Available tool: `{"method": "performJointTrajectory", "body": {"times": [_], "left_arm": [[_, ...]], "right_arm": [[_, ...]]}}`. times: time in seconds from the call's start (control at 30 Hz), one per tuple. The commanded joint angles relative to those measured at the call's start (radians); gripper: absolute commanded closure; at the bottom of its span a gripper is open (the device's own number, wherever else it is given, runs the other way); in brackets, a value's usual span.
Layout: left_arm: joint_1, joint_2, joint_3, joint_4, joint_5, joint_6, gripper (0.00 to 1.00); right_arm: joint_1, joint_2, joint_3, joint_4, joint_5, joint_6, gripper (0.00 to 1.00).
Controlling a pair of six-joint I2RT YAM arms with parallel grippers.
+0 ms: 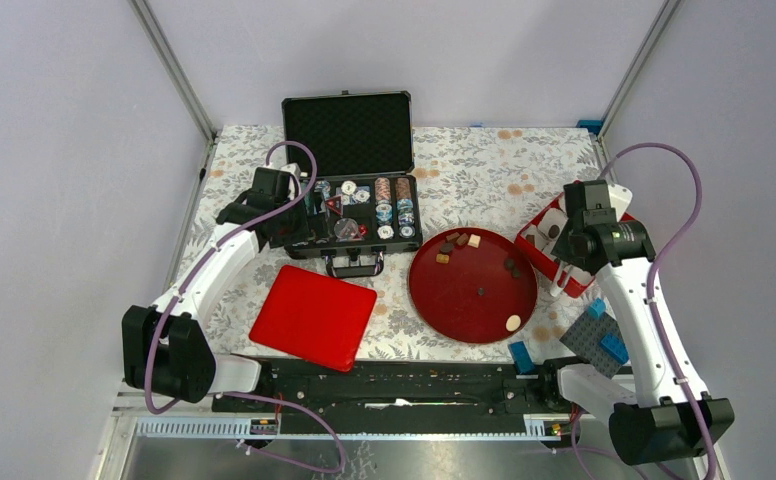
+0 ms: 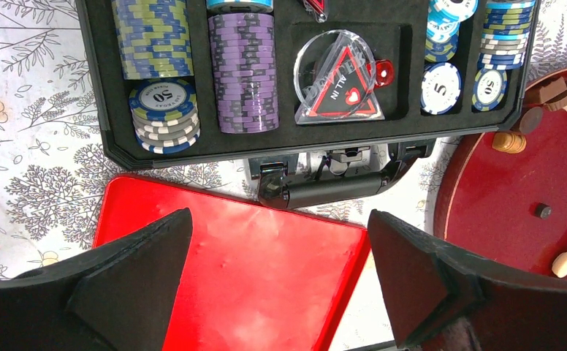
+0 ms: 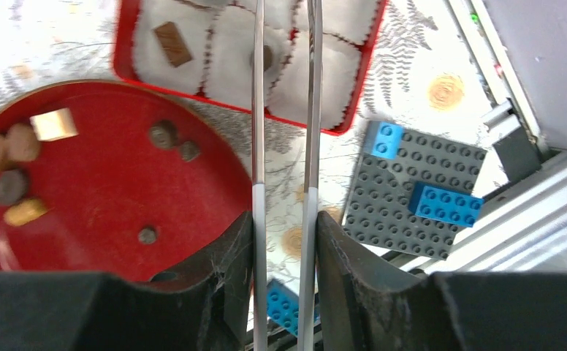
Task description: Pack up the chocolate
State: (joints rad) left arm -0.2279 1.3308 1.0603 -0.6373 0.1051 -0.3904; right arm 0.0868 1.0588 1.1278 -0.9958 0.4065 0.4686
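Several chocolate pieces (image 1: 461, 243), dark, tan and cream, lie scattered on the round red plate (image 1: 464, 310); the right wrist view shows them (image 3: 54, 124) at left. My right gripper (image 3: 284, 219) is shut on thin metal tongs (image 3: 259, 110), whose blades reach over the red box (image 3: 193, 97) lined with white paper cups. A dark chocolate (image 3: 267, 57) sits in a cup, partly behind the left blade. One brown piece (image 3: 172, 42) lies in another cup. My left gripper (image 2: 280, 227) hangs open above the flat red lid (image 2: 266, 270), holding nothing.
An open black case (image 1: 359, 215) of poker chips (image 2: 242, 73) stands at the back, its handle toward the lid. A grey baseplate (image 3: 412, 183) with blue bricks (image 3: 445, 203) lies near the right arm's base, next to the table's metal edge.
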Motion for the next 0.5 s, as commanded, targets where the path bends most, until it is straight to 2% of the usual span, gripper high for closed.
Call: {"method": "performJointTrajectory", "body": {"times": [0.0,0.13,0.47], "left_arm": [[-0.004,0.000,0.037,0.018,-0.004,0.018,0.01],[-0.004,0.021,0.044,0.018,-0.006,0.019,0.01],[-0.004,0.057,0.065,0.007,-0.021,0.024,0.01]], "right_arm": [[-0.095,0.038,-0.040,0.076,0.002,-0.094,0.82],[-0.174,0.085,-0.072,0.122,-0.027,-0.128,0.82],[-0.194,0.097,-0.106,0.132,-0.048,-0.136,0.82]]}}
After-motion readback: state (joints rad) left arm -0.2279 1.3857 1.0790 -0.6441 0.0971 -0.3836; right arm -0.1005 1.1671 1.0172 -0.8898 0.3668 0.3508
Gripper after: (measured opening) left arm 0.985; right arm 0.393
